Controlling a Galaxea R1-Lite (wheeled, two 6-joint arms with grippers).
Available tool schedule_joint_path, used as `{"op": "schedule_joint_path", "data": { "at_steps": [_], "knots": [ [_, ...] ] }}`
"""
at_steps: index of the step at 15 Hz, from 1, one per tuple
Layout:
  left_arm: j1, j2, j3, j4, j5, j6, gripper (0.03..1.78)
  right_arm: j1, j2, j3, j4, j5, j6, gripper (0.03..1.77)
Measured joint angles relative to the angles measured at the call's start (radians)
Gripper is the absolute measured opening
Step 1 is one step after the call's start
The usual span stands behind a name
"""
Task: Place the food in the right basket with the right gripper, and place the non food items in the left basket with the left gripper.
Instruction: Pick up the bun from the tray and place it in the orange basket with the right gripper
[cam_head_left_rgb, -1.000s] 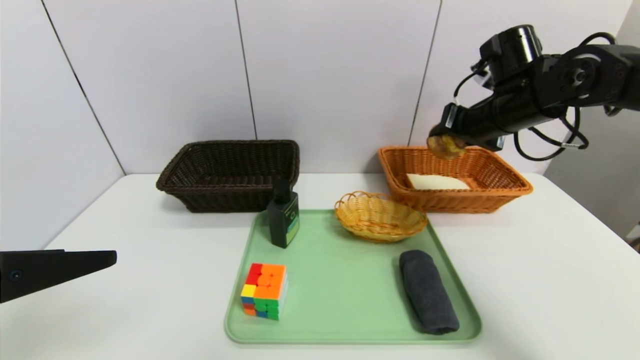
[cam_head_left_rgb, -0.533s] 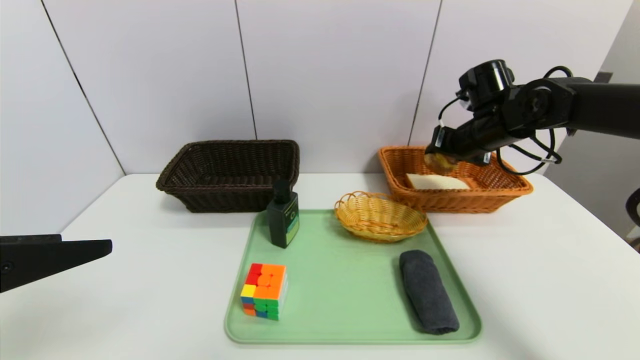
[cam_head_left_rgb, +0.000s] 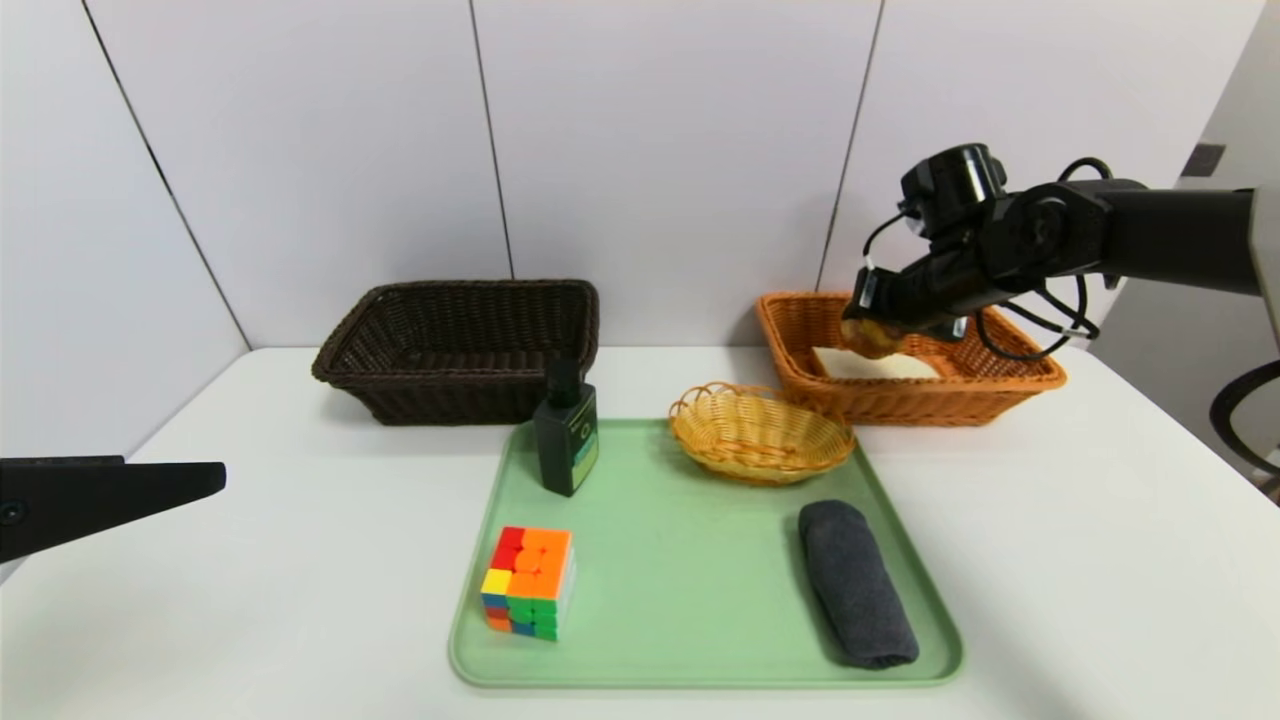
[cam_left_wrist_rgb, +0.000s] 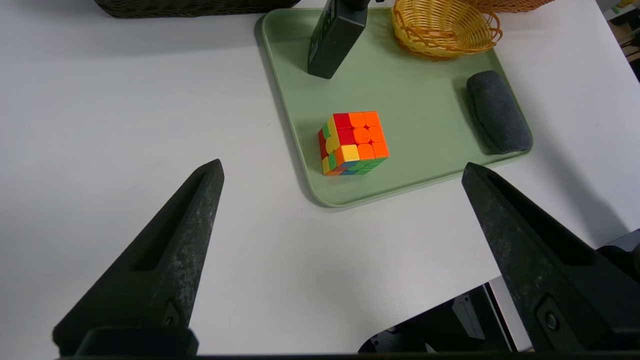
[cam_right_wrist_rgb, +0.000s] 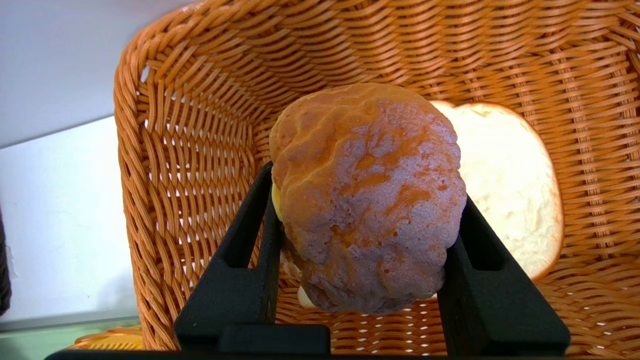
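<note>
The right gripper (cam_head_left_rgb: 868, 322) was seen in the head view inside the mouth of the orange-tan basket (cam_head_left_rgb: 1010, 378), clamped on the round brown bun (cam_head_left_rgb: 870, 338); only in the right wrist view was the grip made plain, the bun (cam_right_wrist_rgb: 367, 195) being pinched between the two black fingers (cam_right_wrist_rgb: 245, 260), with a strip of yellow filling at its edge, and the slice of white bread (cam_right_wrist_rgb: 510, 185) lying flat on the basket's floor behind it; whether the bun touched the bread could not be told.

The left gripper (cam_left_wrist_rgb: 342, 172) was shown in the left wrist view with its jaws spread wide and nothing between them, held above the white table (cam_left_wrist_rgb: 125, 110) beside the green tray (cam_left_wrist_rgb: 425, 100), well apart from the orange-tan basket; in the head view only one finger (cam_head_left_rgb: 120, 490) was seen.

On the tray, nearer than the orange-tan basket, the puzzle cube (cam_head_left_rgb: 528, 582), the dark bottle (cam_head_left_rgb: 567, 438), the rolled grey cloth (cam_head_left_rgb: 857, 583) and the small yellow basket (cam_head_left_rgb: 760, 435) were seen; the dark brown basket (cam_head_left_rgb: 460, 345) stood across the table from the orange-tan one.

Against the earlier frame, the right gripper and bun had been lowered from above the orange-tan basket's rim into its opening; the tray's things had not been shifted.
</note>
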Motion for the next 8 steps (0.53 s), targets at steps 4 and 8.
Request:
{"op": "schedule_joint_path", "data": {
  "at_steps": [4, 8],
  "knots": [
    [0.0, 0.002, 0.002, 0.0, -0.002, -0.001, 1.69, -0.001, 0.003, 0.0, 0.001, 0.0, 0.001, 0.84],
    [0.0, 0.002, 0.002, 0.0, -0.002, -0.003, 1.69, -0.001, 0.006, 0.002, 0.006, 0.0, -0.004, 0.98]
  ]
}}
